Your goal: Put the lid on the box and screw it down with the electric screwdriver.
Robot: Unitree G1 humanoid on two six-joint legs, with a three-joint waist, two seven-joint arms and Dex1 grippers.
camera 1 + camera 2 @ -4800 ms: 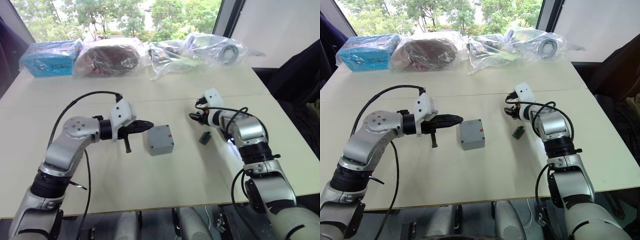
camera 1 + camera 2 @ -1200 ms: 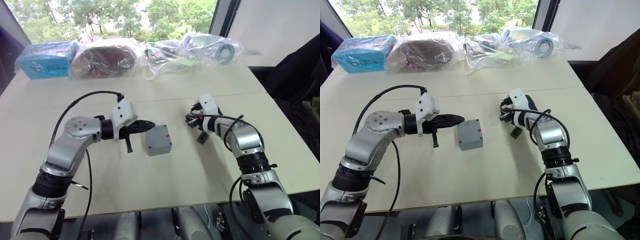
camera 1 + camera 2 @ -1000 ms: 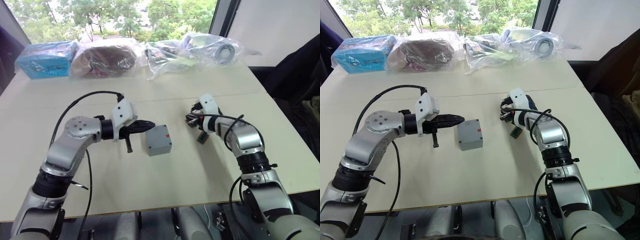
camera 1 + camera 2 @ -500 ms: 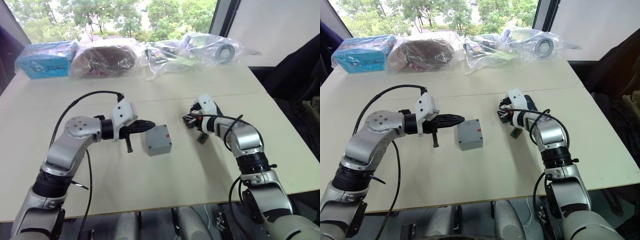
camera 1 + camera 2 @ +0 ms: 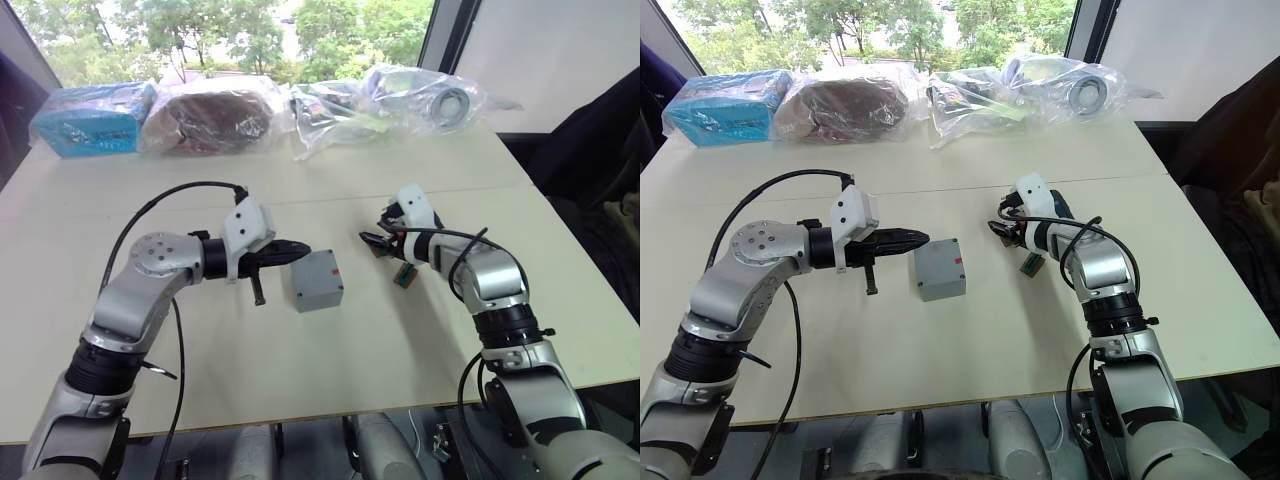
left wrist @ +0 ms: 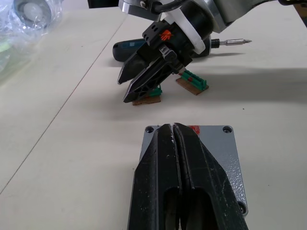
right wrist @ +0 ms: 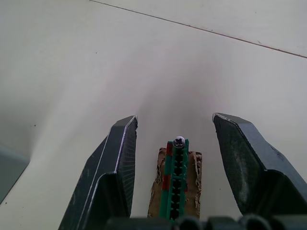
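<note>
We see the box (image 5: 318, 280) near the middle of the table (image 5: 300, 370), with the lid (image 6: 192, 158) already lying on top of it, grey and flush with its corners; a small red mark shows on the side toward the right gripper. Between the box and the near edge of the table the surface is bare and gives wide room.

The left gripper (image 5: 300, 250) hangs just over the left side of the box, with its two fingers pressed together and holding nothing. Under this arm a short dark part points down toward the table.

The right gripper (image 7: 175, 143) is to the right of the box, a little apart from it. Its fingers are spread, and between them lies a small green-brown piece (image 7: 175, 177) on the table; the fingers do not touch it. A second green-brown piece (image 6: 192, 85) lies just beside it.

Beyond them, in the left wrist view, the electric screwdriver (image 6: 163, 48) lies flat, its thin metal bit pointing toward the right edge.

Along the far edge are several plastic bags (image 5: 390, 95) and a blue package (image 5: 85, 118), well apart from the working area.
</note>
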